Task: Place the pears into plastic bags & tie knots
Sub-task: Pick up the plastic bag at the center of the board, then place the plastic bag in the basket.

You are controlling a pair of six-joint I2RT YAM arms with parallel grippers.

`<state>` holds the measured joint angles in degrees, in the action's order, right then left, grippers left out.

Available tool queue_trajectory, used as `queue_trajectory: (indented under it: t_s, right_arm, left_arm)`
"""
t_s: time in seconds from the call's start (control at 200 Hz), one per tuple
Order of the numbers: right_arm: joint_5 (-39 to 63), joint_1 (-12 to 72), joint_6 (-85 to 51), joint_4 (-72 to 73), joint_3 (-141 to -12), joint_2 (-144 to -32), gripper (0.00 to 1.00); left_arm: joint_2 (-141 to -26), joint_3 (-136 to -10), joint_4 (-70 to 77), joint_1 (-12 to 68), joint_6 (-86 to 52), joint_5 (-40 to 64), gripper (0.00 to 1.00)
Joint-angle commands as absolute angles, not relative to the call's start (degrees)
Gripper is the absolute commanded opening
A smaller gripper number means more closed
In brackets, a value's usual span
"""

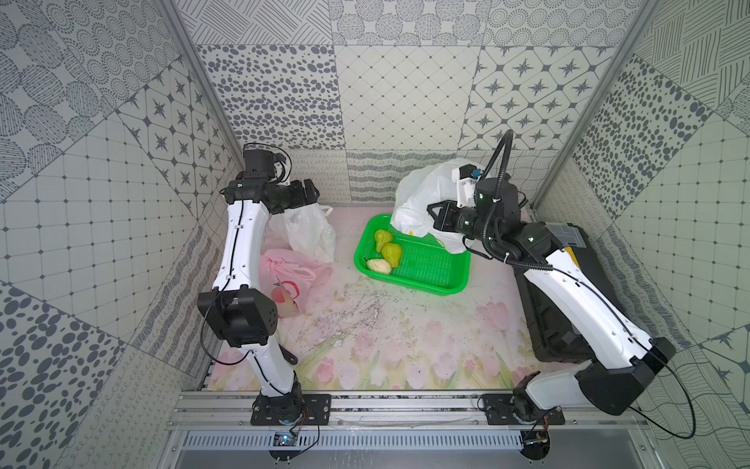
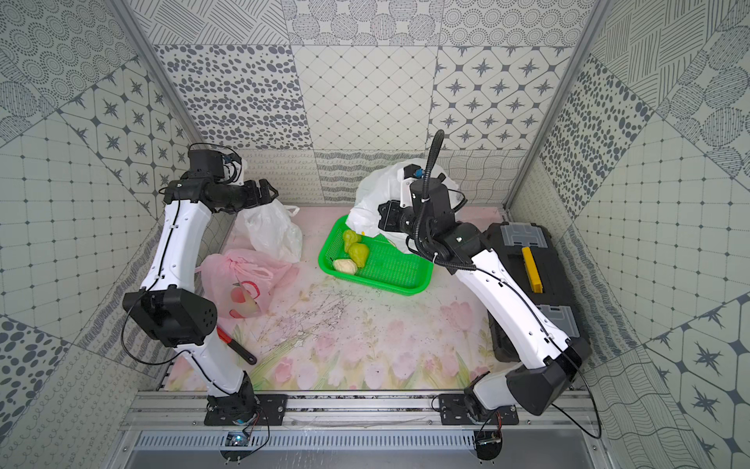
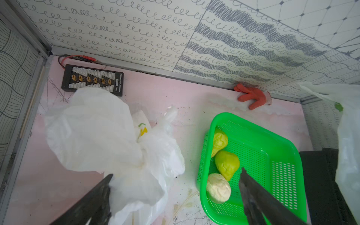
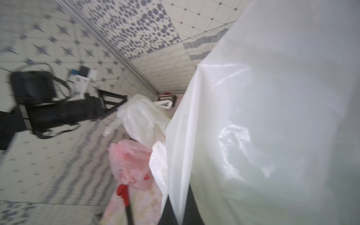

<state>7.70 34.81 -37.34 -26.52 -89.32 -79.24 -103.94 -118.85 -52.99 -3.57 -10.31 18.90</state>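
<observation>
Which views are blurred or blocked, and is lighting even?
Right wrist view: patterned walls motion-smeared, thin white plastic bag fills over half the frame. Left wrist view: sharp on the green perforated plastic basket. Both top views: sharp, evenly lit.

White shells point(image 1: 239, 239), black joint housings point(image 1: 239, 314), thin black cables; corrugated black hose point(image 1: 493, 211) beside the green basket point(image 1: 406, 280).

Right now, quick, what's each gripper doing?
Left gripper: open, holding nothing.
Right gripper: shut on the white bag raised by the green basket.
</observation>
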Motion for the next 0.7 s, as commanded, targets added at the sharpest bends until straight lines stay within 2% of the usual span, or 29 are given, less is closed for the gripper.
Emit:
queue_trajectory:
  t_s: [0.0, 0.075, 0.16, 0.23, 0.29, 0.355, 0.435, 0.49, 0.54, 0.695]
  right_arm:
    - [17.7, 37.2, -62.2, 0.1, -77.5, -76.2, 0.0]
    - [14.0, 40.3, -71.3, 14.3, -69.6, -73.5, 0.0]
    - [3.2, 44.2, -80.2, 25.9, -59.6, -69.9, 0.0]
    - [-1.7, 44.9, -84.5, 28.4, -53.2, -67.3, 0.0]
    - [-6.4, 44.9, -86.2, 23.1, -48.3, -63.6, 0.01]
    - [-10.0, 44.8, -89.8, 17.3, -42.0, -60.0, 0.09]
    - [-12.1, 44.8, -94.5, 7.1, -35.1, -55.4, 0.21]
    - [-13.0, 44.8, -94.4, -0.5, -32.0, -51.5, 0.33]
    - [-14.8, 44.6, -92.5, -12.4, -31.7, -48.0, 0.38]
    - [-22.6, 42.2, -78.8, -36.5, -37.4, -40.0, 0.54]
  left_arm:
    - [-98.7, -116.6, -53.7, -3.8, -12.7, 19.4, 0.99]
    - [-94.3, -111.2, -48.6, -3.7, -12.2, 17.6, 0.99]
    - [-88.3, -101.9, -38.1, -3.9, -11.7, 16.7, 0.99]
    - [-83.8, -94.4, -30.0, -4.5, -16.0, 15.6, 0.99]
    - [-81.8, -90.7, -26.5, -5.9, -21.9, 16.7, 0.99]
    - [-82.9, -91.0, -26.1, -8.7, -25.6, 27.7, 0.98]
    - [-85.8, -94.4, -30.3, -9.8, -26.8, 34.2, 0.82]
    - [-86.9, -96.1, -34.7, -9.0, -25.3, 34.0, 0.72]
    - [-87.0, -97.1, -38.6, -7.6, -23.1, 32.0, 0.67]
    - [-85.0, -97.0, -47.7, 1.2, -16.8, 25.0, 0.68]
